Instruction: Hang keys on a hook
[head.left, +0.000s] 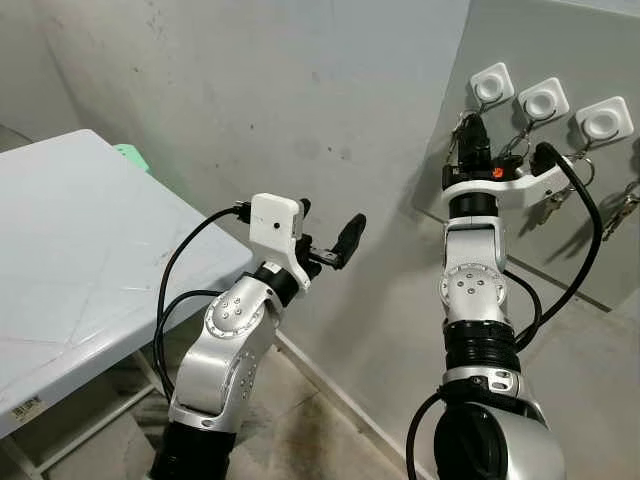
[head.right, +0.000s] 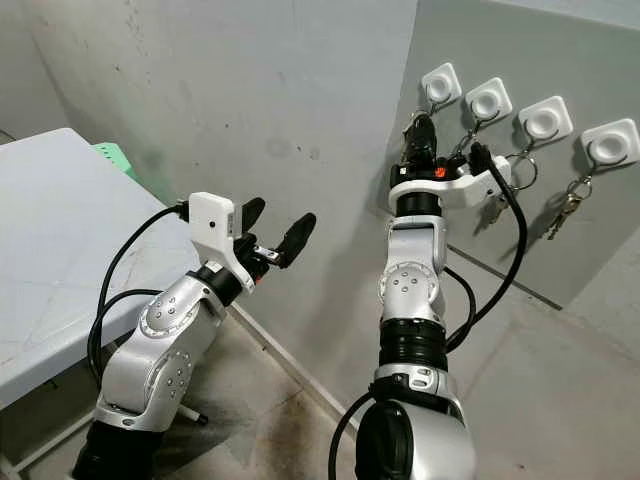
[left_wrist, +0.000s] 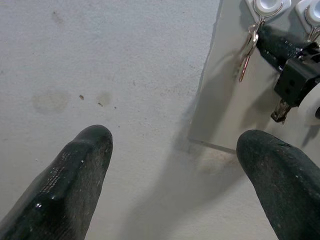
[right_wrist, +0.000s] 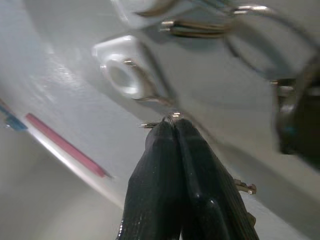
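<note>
A grey board (head.left: 560, 40) on the wall carries a row of white hooks. My right gripper (head.left: 474, 128) is raised to the leftmost hook (head.left: 492, 82). In the right wrist view its fingertips (right_wrist: 172, 125) are shut on a thin metal key ring that runs up to that hook (right_wrist: 122, 75). A key (left_wrist: 247, 47) dangles below the same hook, seen in the left wrist view. My left gripper (head.right: 275, 222) hovers open in mid-air facing the bare wall, left of the board, with nothing between its fingers (left_wrist: 75, 175).
Other key bunches hang from the second hook (head.left: 543, 99), the third hook (head.left: 603, 119) and the fourth hook (head.right: 610, 143). A white table (head.left: 80, 240) stands at my left with a green object (head.left: 130, 155) behind it. Concrete floor lies below.
</note>
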